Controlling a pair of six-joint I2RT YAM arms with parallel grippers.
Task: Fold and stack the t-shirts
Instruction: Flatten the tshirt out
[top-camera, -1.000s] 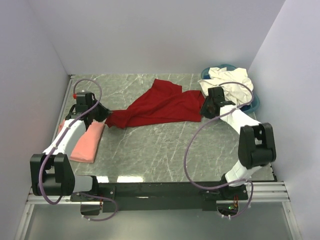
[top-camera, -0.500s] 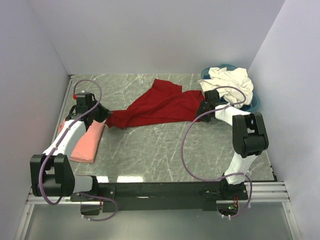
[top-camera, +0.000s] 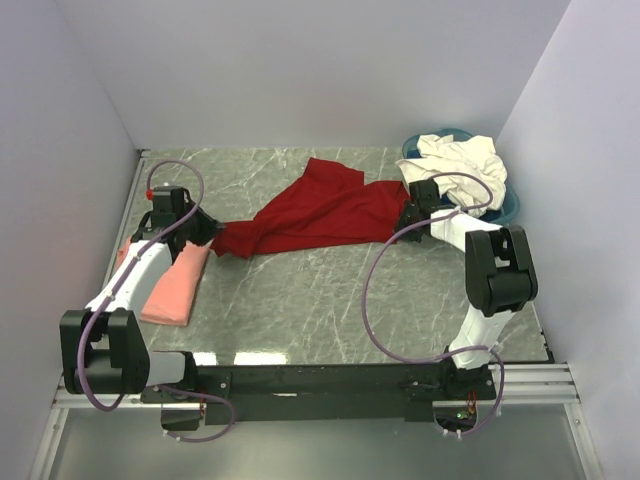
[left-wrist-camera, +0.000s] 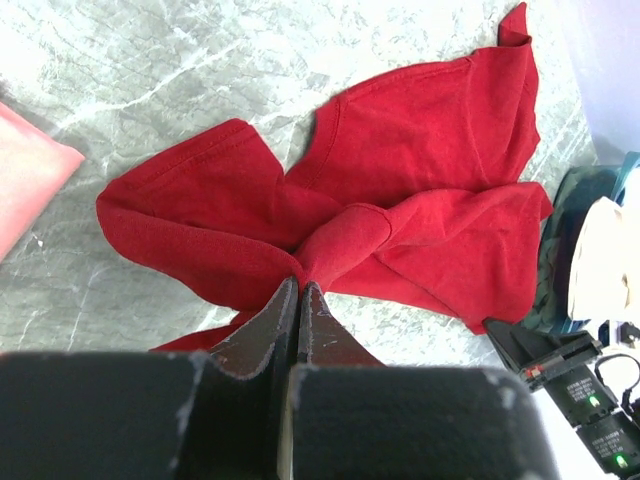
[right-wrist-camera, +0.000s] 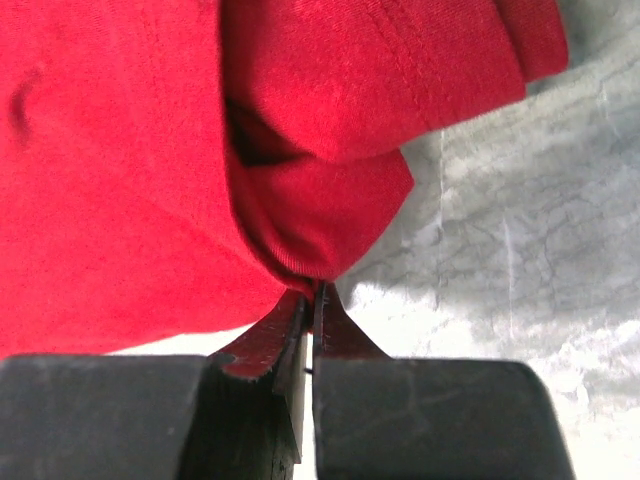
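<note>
Cloth is clenched at both ends: left fingers (left-wrist-camera: 268, 322) pinch the left tip of the crumpled deep red cloth t-shirt (top-camera: 320, 212), right fingers (right-wrist-camera: 268, 335) its right edge. It lies mid-worktop (top-camera: 300, 300), toward the far side. Draw your arms apart evenly and low to spread it flat.

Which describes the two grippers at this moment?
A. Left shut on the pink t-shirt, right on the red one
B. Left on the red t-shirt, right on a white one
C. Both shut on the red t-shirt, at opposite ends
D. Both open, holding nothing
C: in the wrist views the left gripper and the right gripper each have their fingers closed on a bunched edge of the red t-shirt, which lies between them.
</note>
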